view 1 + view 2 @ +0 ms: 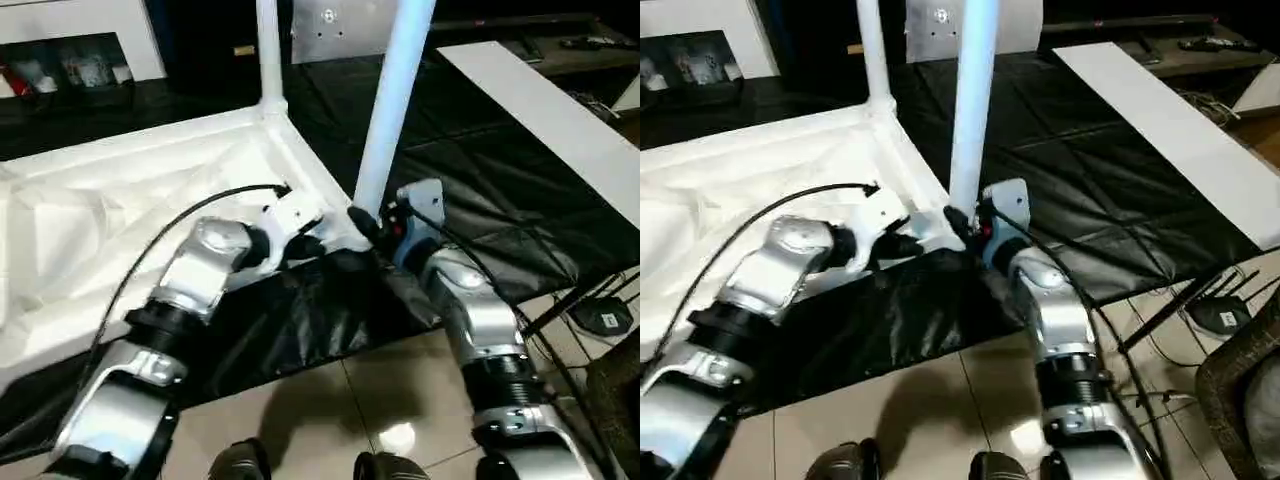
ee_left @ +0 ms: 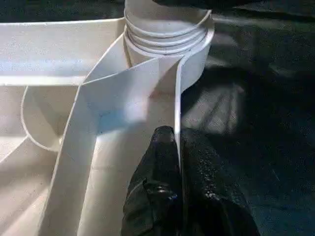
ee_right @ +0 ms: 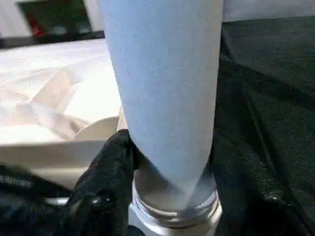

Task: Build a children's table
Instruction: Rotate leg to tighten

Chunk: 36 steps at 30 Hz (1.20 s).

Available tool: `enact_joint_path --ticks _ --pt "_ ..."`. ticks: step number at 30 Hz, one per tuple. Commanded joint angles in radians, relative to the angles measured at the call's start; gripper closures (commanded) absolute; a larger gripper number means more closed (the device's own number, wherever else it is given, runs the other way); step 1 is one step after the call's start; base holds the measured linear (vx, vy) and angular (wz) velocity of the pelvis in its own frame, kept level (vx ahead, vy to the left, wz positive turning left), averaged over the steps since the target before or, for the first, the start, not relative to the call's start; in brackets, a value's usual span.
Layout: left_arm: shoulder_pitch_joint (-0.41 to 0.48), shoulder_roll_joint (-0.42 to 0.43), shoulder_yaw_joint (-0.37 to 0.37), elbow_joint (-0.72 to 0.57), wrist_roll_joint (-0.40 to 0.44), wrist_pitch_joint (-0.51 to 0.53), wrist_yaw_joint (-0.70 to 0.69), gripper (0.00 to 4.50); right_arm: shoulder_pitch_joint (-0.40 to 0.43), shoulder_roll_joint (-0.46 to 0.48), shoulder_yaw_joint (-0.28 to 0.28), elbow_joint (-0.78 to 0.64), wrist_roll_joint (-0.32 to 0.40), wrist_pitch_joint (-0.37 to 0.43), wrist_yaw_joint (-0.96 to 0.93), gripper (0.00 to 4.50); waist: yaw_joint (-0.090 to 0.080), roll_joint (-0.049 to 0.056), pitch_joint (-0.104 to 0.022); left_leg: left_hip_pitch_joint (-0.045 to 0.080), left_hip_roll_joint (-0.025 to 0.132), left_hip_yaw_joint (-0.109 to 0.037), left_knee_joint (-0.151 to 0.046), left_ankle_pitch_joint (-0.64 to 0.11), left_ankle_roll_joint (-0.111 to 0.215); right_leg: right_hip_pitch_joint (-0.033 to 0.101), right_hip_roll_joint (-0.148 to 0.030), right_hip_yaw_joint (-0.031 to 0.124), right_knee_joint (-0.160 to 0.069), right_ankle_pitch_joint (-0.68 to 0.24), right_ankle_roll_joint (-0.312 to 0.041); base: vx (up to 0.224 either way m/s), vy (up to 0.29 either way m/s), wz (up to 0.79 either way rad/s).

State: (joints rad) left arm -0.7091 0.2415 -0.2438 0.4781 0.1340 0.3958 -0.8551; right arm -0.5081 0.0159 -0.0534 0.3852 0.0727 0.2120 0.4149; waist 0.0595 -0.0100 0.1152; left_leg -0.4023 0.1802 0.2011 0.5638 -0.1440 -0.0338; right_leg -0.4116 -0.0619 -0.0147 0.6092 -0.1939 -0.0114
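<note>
1. Floor tiles (image 1: pixel 330 400) nearest, w/ robot's feet at the bottom edge; black sheet (image 1: pixel 300 320) spread beyond them, prob. to protect the tabletop from scuffs.

2. Left gripper (image 2: pixel 178 147): black fingers together, pinched on the thin rim wall of the tabletop (image 1: pixel 120 230) just short of the near-right corner. Looks like it's there to steady the top so it can't slide or spin while the leg goes in.

3. Right gripper (image 1: pixel 372 226): fingers about half apart, clamped round the base of the near leg (image 1: pixel 395 100), right above the corner socket (image 2: pixel 194 64). Low grip makes sense: more control where leg meets socket.

4. Near leg stands nearly upright, tilted slightly right at the top. Wrist view shows threaded rings at its foot, partly in the socket; can't tell if it's fully seated. My guess: leg is being twisted or pressed home.

5. Tabletop lies upside down on the black sheet, ribbed underside up, filling the left-centre of the scene, sockets accessible that way.

6. Far leg (image 1: pixel 268 50) already upright in the far-right corner, so roughly halfway at best; the left corners are out of frame.

7. White board (image 1: pixel 560 110) lies far right on the sheet, well apart from the work.
</note>
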Motion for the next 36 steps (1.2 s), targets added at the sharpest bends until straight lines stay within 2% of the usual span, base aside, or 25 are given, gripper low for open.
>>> enact_joint_path --ticks 1,3,7,8,11,12,13,14,16,18,19,20,23,26,30,32,36 --pt "-0.039 -0.072 -0.034 -0.036 -0.019 -0.035 0.047 4.50 0.017 0.068 0.136 0.011 0.041 -0.008 0.118 1.73 0.001 0.006 -0.068 0.033 0.046 -0.025 -0.065 -0.216 0.018 0.036 -0.071 0.035 -0.074 -0.120 -0.206 0.000 0.000 0.00" --pt "-0.031 -0.058 -0.033 -0.042 -0.018 -0.043 0.038 4.50 0.020 0.038 0.132 0.009 0.039 -0.023 0.140 1.44 0.001 0.008 -0.067 0.033 0.047 -0.025 -0.065 -0.209 0.026 0.036 -0.070 0.035 -0.073 -0.097 -0.210 0.000 0.000 0.00" --pt "-0.007 -0.008 -0.024 -0.057 -0.028 -0.063 -0.005 4.50 0.028 -0.045 0.102 -0.005 0.052 -0.054 0.219 1.23 0.003 0.007 -0.067 0.031 0.047 -0.025 -0.064 -0.218 0.033 0.039 -0.071 0.034 -0.074 -0.104 -0.210 0.000 0.000 0.00" --pt "0.003 0.009 -0.024 -0.063 -0.030 -0.074 -0.026 4.50 0.029 -0.076 0.098 -0.011 0.055 -0.065 0.259 0.99 0.004 0.007 -0.069 0.030 0.047 -0.025 -0.061 -0.197 0.039 0.042 -0.070 0.034 -0.069 -0.074 -0.214 0.000 0.000 0.00" --pt "0.027 0.061 -0.025 -0.074 -0.035 -0.118 -0.097 4.50 0.021 -0.172 0.093 -0.014 0.071 -0.085 0.393 0.84 0.004 0.006 -0.075 0.024 0.045 -0.024 -0.053 -0.142 0.073 0.050 -0.069 0.032 -0.058 0.032 -0.235 0.000 0.000 0.00" --pt "0.027 0.061 -0.025 -0.074 -0.035 -0.118 -0.097 4.50 0.021 -0.172 0.093 -0.014 0.071 -0.085 0.393 0.84 0.003 0.006 -0.075 0.023 0.046 -0.023 -0.050 -0.119 0.090 0.050 -0.067 0.030 -0.054 0.074 -0.243 0.000 0.000 0.00" --pt "0.030 0.071 -0.027 -0.074 -0.036 -0.129 -0.109 4.50 0.018 -0.190 0.095 -0.012 0.074 -0.090 0.419 0.56 0.003 0.006 -0.075 0.024 0.045 -0.022 -0.050 -0.115 0.095 0.048 -0.066 0.030 -0.054 0.083 -0.249 0.000 0.000 0.00" --pt "0.032 0.080 -0.030 -0.073 -0.037 -0.145 -0.123 4.50 0.014 -0.204 0.096 -0.008 0.075 -0.095 0.439 0.50 0.003 0.005 -0.075 0.024 0.045 -0.021 -0.049 -0.121 0.099 0.048 -0.067 0.029 -0.054 0.079 -0.256 0.000 0.000 0.00" --pt "0.046 0.102 -0.030 -0.081 -0.059 -0.209 -0.173 4.50 0.001 -0.255 0.105 0.017 0.077 -0.113 0.524 0.50 0.003 0.005 -0.074 0.023 0.046 -0.021 -0.049 -0.140 0.095 0.049 -0.069 0.029 -0.057 0.042 -0.258 0.000 0.000 0.00" --pt "0.056 0.127 -0.039 -0.094 -0.078 -0.227 -0.229 4.50 -0.011 -0.298 0.114 0.035 0.095 -0.129 0.619 0.50 0.005 0.005 -0.073 0.028 0.050 -0.021 -0.050 -0.169 0.088 0.047 -0.070 0.029 -0.061 -0.005 -0.265 0.000 0.000 0.00" --pt "0.059 0.141 -0.049 -0.097 -0.078 -0.239 -0.251 4.50 -0.016 -0.311 0.117 0.041 0.104 -0.129 0.652 0.50 0.005 0.003 -0.072 0.027 0.050 -0.021 -0.050 -0.171 0.089 0.049 -0.069 0.029 -0.061 -0.010 -0.266 0.000 0.000 0.00" --pt "0.060 0.147 -0.052 -0.098 -0.077 -0.245 -0.259 4.50 -0.018 -0.316 0.119 0.043 0.108 -0.129 0.665 0.50 0.006 0.007 -0.071 0.028 0.052 -0.020 -0.051 -0.179 0.088 0.045 -0.069 0.028 -0.062 -0.027 -0.267 0.000 0.000 0.00" --pt "0.068 0.181 -0.074 -0.099 -0.074 -0.277 -0.321 4.50 -0.033 -0.343 0.135 0.062 0.106 -0.160 0.730 0.50 0.008 0.001 -0.072 0.030 0.054 -0.020 -0.051 -0.182 0.081 0.043 -0.070 0.027 -0.060 -0.059 -0.267 0.000 0.000 0.00" --pt "0.070 0.209 -0.094 -0.098 -0.069 -0.308 -0.378 4.50 -0.048 -0.362 0.148 0.090 0.100 -0.185 0.788 0.50 0.011 -0.001 -0.074 0.031 0.055 -0.017 -0.049 -0.172 0.081 0.040 -0.070 0.028 -0.059 -0.068 -0.268 0.000 0.000 0.00" --pt "0.069 0.243 -0.114 -0.108 -0.085 -0.340 -0.453 4.50 -0.073 -0.380 0.163 0.128 0.121 -0.191 0.876 0.50 0.027 0.001 -0.078 0.035 0.057 -0.015 -0.045 -0.145 0.094 0.038 -0.068 0.027 -0.051 -0.033 -0.277 0.000 0.000 0.00" --pt "0.067 0.252 -0.120 -0.112 -0.091 -0.348 -0.477 4.50 -0.085 -0.382 0.166 0.148 0.120 -0.205 0.898 0.50 0.031 -0.002 -0.079 0.033 0.057 -0.013 -0.044 -0.139 0.096 0.038 -0.069 0.027 -0.049 -0.023 -0.280 0.000 0.000 0.00" --pt "0.066 0.264 -0.122 -0.112 -0.093 -0.361 -0.499 4.50 -0.097 -0.391 0.179 0.170 0.130 -0.197 0.958 0.87 0.032 -0.003 -0.080 0.031 0.055 -0.014 -0.043 -0.145 0.093 0.040 -0.071 0.027 -0.049 -0.040 -0.276 0.000 0.000 0.00"
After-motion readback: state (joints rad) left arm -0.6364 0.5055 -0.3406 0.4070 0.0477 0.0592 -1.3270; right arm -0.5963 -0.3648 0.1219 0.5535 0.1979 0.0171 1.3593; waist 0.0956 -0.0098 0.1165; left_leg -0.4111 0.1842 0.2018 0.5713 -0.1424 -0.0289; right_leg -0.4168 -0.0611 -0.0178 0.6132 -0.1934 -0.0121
